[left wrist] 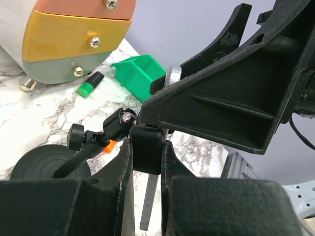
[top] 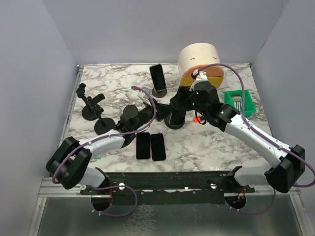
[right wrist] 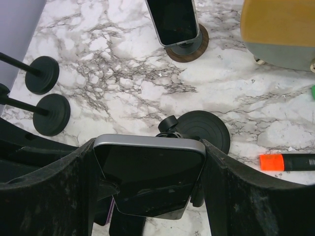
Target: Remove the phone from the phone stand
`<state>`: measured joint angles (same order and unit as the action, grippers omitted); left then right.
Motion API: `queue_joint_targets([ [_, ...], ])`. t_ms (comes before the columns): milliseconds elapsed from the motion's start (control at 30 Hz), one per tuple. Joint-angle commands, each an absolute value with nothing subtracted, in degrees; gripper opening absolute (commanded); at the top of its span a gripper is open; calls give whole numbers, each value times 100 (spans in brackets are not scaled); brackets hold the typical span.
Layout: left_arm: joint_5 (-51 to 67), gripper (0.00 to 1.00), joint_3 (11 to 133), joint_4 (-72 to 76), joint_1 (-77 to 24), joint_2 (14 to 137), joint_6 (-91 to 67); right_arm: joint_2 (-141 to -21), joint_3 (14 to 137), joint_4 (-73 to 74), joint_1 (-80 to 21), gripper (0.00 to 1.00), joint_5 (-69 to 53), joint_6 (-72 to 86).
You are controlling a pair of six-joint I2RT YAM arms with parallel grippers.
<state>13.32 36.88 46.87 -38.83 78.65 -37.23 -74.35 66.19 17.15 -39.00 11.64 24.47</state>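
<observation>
A dark phone (right wrist: pixel 147 182) with a grey rim sits in the clamp of a black phone stand whose round base (right wrist: pixel 203 131) rests on the marble table. My right gripper (right wrist: pixel 150 147) is shut on the phone, one finger against each long edge. In the left wrist view, my left gripper (left wrist: pixel 146 145) is shut on the stand's black holder block (left wrist: pixel 146 153), just beside its ball joint (left wrist: pixel 126 118). The top view shows both grippers meeting over the stand (top: pixel 174 123) at the table's middle, with the phone mostly hidden under them.
Another phone stands on a stand (top: pixel 158 78) at the back. Two phones (top: pixel 143 145) (top: pixel 157 146) lie flat near the front. Empty stands (top: pixel 91 105) (top: pixel 104 124) sit left. A cylindrical container (top: pixel 199 64), green bin (top: pixel 239 103) and orange marker (right wrist: pixel 283 161) lie to the right.
</observation>
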Motion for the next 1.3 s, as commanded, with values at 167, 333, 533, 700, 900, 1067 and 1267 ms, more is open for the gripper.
queue_joint_targets([
  [167,1352,0,3242,5257,-3217,8139,-4841,-6976,6183,2293,-3541,0,1190,2358],
  [333,1621,0,3226,5590,-3208,8298,-5081,-6894,6073,2080,-3490,0,870,2411],
  [533,1929,0,3171,6134,-3149,8522,-5468,-6806,5993,1907,-3434,0,652,2473],
  [700,1945,0,3088,6365,-3114,8625,-5622,-6704,5912,1774,-3378,0,458,2522],
  [900,1955,0,3113,6388,-3094,8718,-5662,-6615,5840,1592,-3358,0,84,2533],
  [1067,2000,0,3168,6340,-3094,8796,-5638,-6608,5816,1488,-3365,0,-198,2555],
  [1267,2042,0,3304,6056,-3173,8798,-5363,-6639,5951,1362,-3367,0,-541,2650],
])
